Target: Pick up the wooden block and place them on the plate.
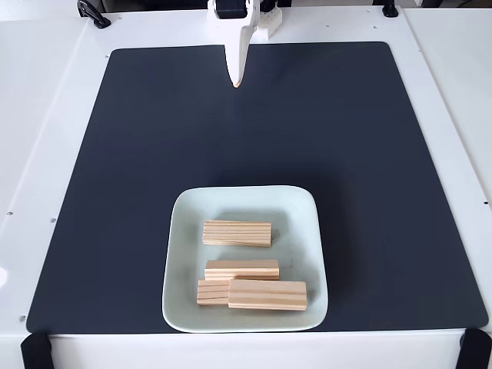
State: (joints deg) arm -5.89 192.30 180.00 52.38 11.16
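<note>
The pale mint-white square plate [184, 223] sits near the front of the dark mat in the fixed view. On it lie several wooden blocks: one [237, 233] across the plate's middle, another [242, 269] below it, a third [267, 294] at the front, and a fourth [212, 292] partly tucked under its left end. My white gripper [237, 81] hangs at the mat's far edge, well away from the plate, fingers together in a single point with nothing between them.
A dark mat [115, 192] covers most of the white table [46, 154]. Black clamps [92, 13] sit at the table's far edge and black straps [34, 350] at the front corners. Bare mat surrounds the plate.
</note>
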